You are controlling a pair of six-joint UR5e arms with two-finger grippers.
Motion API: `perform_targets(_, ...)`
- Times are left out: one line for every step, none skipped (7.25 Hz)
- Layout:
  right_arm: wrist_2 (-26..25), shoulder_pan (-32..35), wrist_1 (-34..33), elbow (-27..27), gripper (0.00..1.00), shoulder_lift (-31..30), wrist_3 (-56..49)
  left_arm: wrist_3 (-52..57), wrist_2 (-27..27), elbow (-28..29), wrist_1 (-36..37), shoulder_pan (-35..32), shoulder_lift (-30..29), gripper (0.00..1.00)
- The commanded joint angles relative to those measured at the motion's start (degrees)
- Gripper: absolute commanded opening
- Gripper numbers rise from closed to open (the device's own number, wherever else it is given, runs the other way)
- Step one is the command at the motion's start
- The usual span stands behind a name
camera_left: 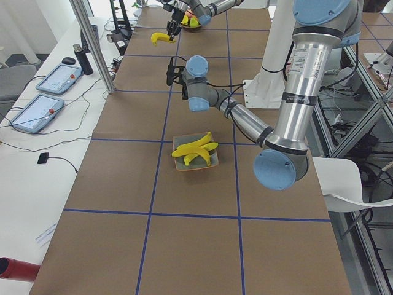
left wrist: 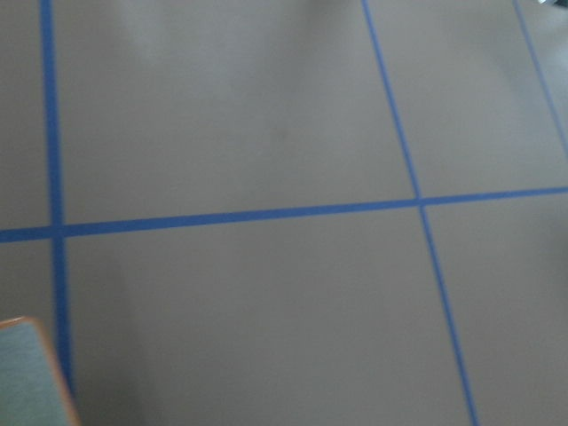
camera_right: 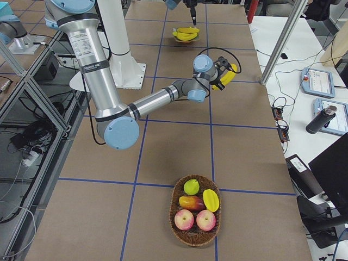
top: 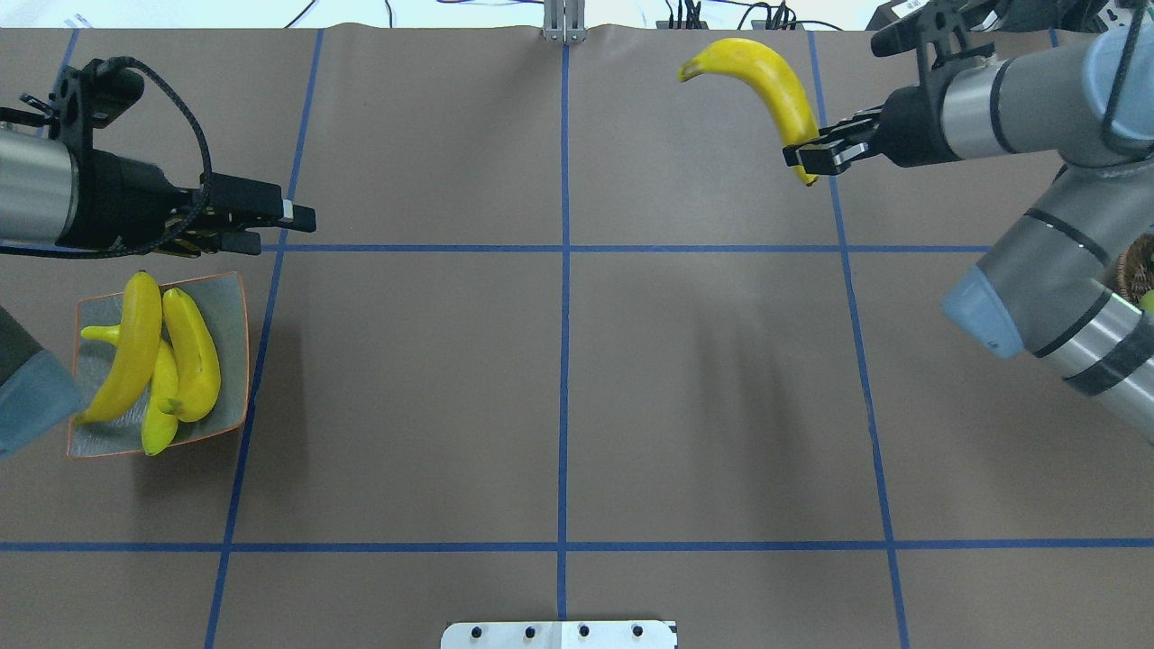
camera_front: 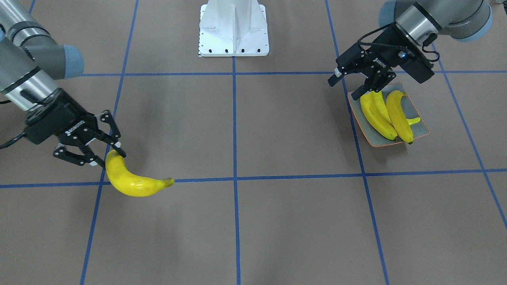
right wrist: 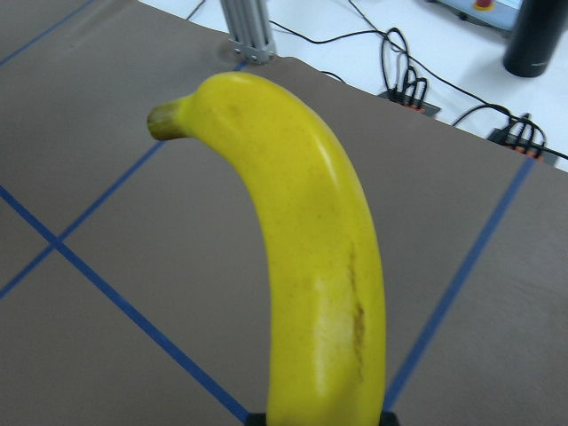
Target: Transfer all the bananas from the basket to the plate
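Three yellow bananas [top: 135, 347] lie piled on the square grey-green plate [top: 230, 297] at the table's left end; the front view also shows the bananas [camera_front: 376, 114] and the plate [camera_front: 420, 126]. My left gripper [camera_front: 345, 87] hangs open and empty high above the table, beyond the plate's edge, and the overhead view shows the left gripper [top: 284, 227] too. My right gripper [top: 816, 155] is shut on one end of another banana [top: 766, 77], held in the air over the far right of the table. That banana [right wrist: 311, 248] fills the right wrist view. The basket [camera_right: 196, 217] sits at the right end.
In the basket lie two apples [camera_right: 194, 220], a green fruit and other yellow and red fruit. The robot's white base [camera_front: 233, 29] stands at the table's near middle. Blue tape lines [top: 563, 248] cross the brown table. A metal post [right wrist: 248, 31] rises at the far edge.
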Motion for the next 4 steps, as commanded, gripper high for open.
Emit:
perform_targets(-12.1,-9.1,-0.9,4.4,0.0,1.2,7.5,-11.6,1.0,0.1,0.1,0.1,-5.4,1.0)
perform_targets(-16.7,-12.6,-6.4,7.7,0.0,3.0,9.4,-13.9,3.2,0.1,0.2,0.1,-5.5,1.0)
perform_targets(-20.4,-15.5,-11.4,10.3,0.0,5.0,11.3,-18.4,4.5,0.1,0.0,0.3,-6.0,1.0)
perform_targets(-25.3,-18.9,-11.9,10.6,0.0,6.3,13.4,-22.2,6.7,0.2,0.4,0.3,-8.0,1.0)
